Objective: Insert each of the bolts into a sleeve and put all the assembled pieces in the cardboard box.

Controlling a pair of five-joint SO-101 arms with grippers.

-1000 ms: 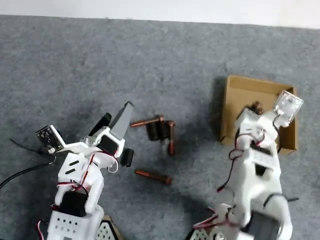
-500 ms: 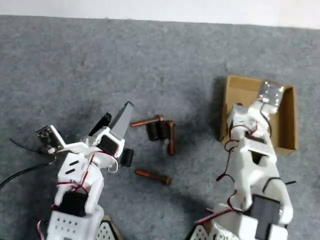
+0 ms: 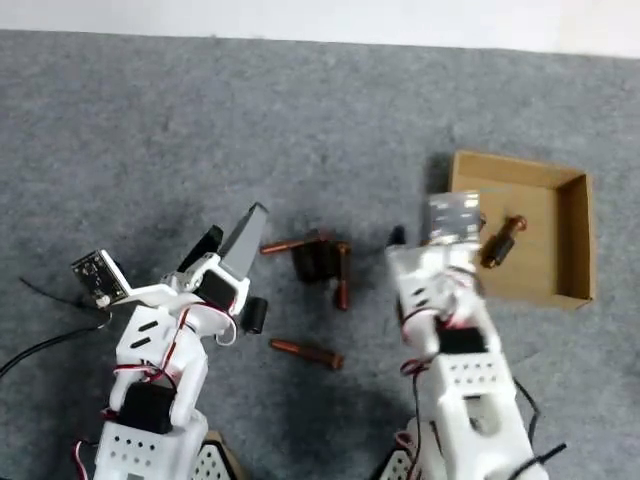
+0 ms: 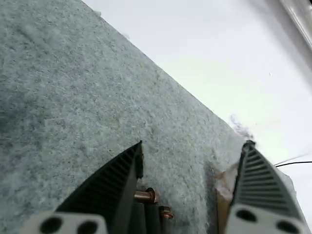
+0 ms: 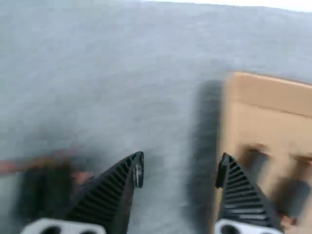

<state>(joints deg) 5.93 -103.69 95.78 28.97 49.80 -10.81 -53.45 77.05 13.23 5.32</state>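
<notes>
We are holding the right gripper (image 5: 179, 170) open and empty between the cardboard box (image 3: 578, 230), containing two assembled pieces (image 3: 502, 240), and the loose bolts and sleeves (image 3: 320, 258), with the left gripper (image 4: 194, 146) likewise open nearby, presumably ready for pickup.

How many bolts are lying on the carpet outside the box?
3. First bolt lies by the left gripper; second bolt lies between the sleeves and the box; third bolt lies alone nearer the arm bases. The arms may hide more.
</notes>
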